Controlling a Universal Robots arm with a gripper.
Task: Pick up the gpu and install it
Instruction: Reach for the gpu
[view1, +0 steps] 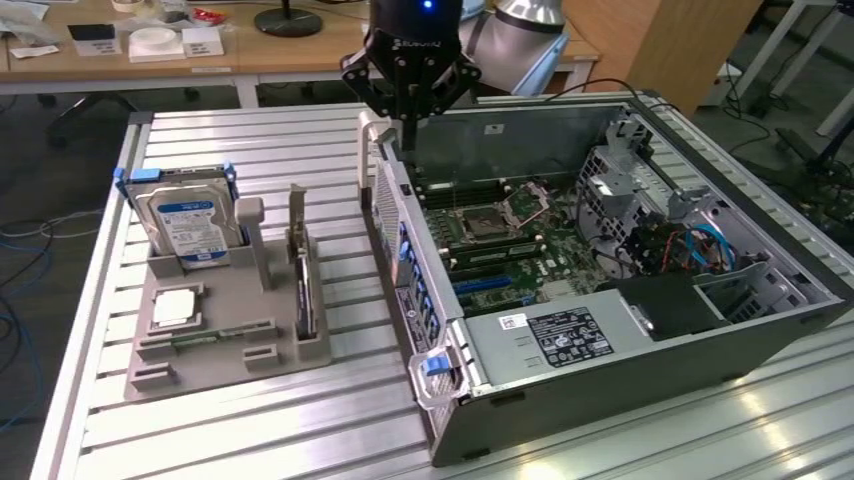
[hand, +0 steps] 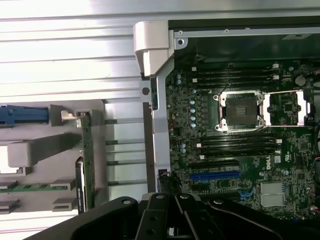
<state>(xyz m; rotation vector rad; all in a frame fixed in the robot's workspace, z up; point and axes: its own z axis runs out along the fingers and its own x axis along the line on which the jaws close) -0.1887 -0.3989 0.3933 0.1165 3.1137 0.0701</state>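
The gpu (view1: 302, 285) is a thin dark card standing on edge in a slot of the grey holder (view1: 214, 360), its pale bracket end pointing up. The wrist view sees it edge-on as a narrow green-sided strip (hand: 87, 150). My gripper (view1: 408, 135) hangs above the rear wall of the open computer case (view1: 667, 330), well to the exterior view's right of the gpu and apart from it. Its fingers are shut with nothing between them. The motherboard (hand: 235, 145) lies below, with a blue expansion slot (hand: 215, 176) near my gripper.
A silver hard drive (view1: 187, 225) with a blue-white label stands at the back of the holder, and a small square processor chip (view1: 176, 308) lies in front of it. The case's grey latch post (view1: 374, 150) rises beside my gripper. Everything rests on a ribbed metal table (view1: 267, 440).
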